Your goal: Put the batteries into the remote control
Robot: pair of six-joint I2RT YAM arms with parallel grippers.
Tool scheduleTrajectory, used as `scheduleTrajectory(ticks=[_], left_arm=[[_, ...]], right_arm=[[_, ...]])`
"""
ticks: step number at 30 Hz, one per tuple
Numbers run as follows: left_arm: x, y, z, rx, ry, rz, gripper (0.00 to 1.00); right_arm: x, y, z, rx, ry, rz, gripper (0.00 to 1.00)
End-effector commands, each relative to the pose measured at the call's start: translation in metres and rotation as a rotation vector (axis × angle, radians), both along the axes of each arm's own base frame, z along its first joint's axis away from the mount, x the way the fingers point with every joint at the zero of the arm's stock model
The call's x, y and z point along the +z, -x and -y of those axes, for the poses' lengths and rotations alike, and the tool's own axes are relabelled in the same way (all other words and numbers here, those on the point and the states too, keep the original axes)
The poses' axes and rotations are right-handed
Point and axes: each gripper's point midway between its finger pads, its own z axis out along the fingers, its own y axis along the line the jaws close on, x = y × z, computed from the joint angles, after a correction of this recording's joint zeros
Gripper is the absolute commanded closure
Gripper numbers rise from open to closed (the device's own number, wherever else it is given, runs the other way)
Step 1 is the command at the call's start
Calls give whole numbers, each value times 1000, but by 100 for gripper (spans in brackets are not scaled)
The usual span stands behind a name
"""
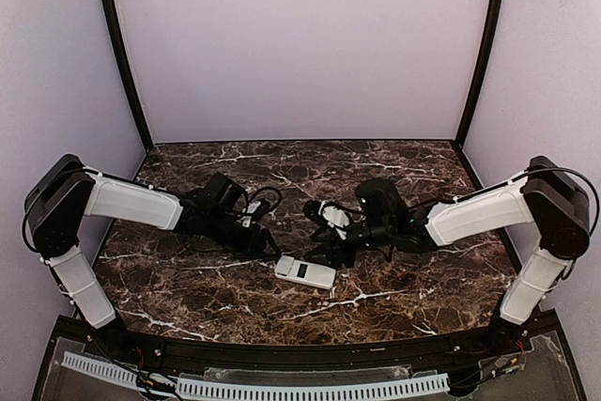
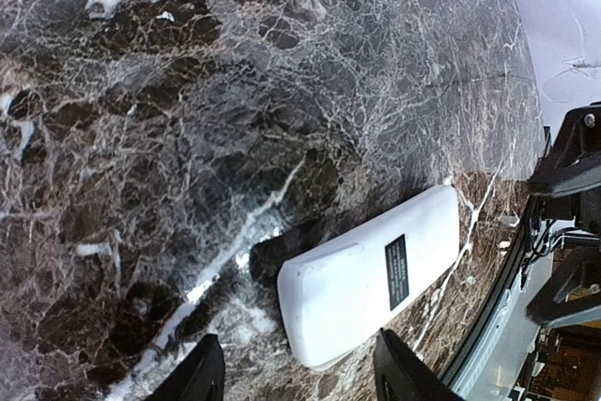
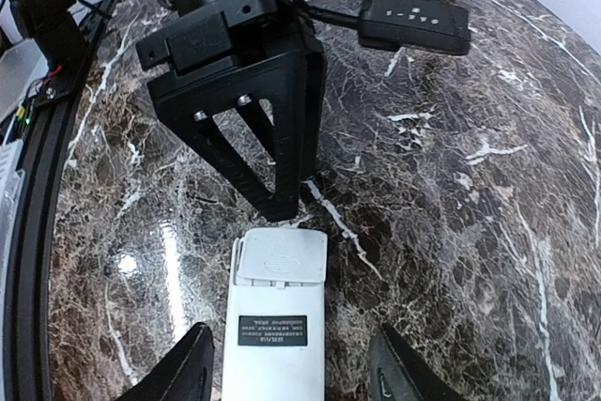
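A: Nearest: right gripper, fingers apart, empty, hovering above and behind the remote control.
B: Remote: back up on the marble table, cover seemingly shut. Batteries: unseen.
A: Left gripper: apart, empty, low at one end of the remote, arm reaching inward.
B: Advice: pin one end; slide the cover off squarely.
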Motion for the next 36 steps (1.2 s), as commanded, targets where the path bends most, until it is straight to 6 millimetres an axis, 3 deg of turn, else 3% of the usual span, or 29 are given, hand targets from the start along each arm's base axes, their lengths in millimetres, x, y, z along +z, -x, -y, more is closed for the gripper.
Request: scheduleTrajectory(ticks=[1, 4, 15, 19, 36], left_arm=[[11, -1, 2, 31, 85, -5, 46], [8, -1, 0, 38, 93, -10, 44], [4, 1, -1, 40, 106, -13, 43], [1, 0, -1, 49, 106, -20, 44], [-10, 1, -3, 75, 104, -44, 46]], right_arm=[[-16, 0, -19, 64, 73, 110, 40], [-25, 1, -28, 95, 108, 130, 34], [-51, 4, -44, 141, 189, 103, 30], [-56, 4, -47, 146, 207, 106, 21], [-69, -8, -58, 110, 261, 136, 24]])
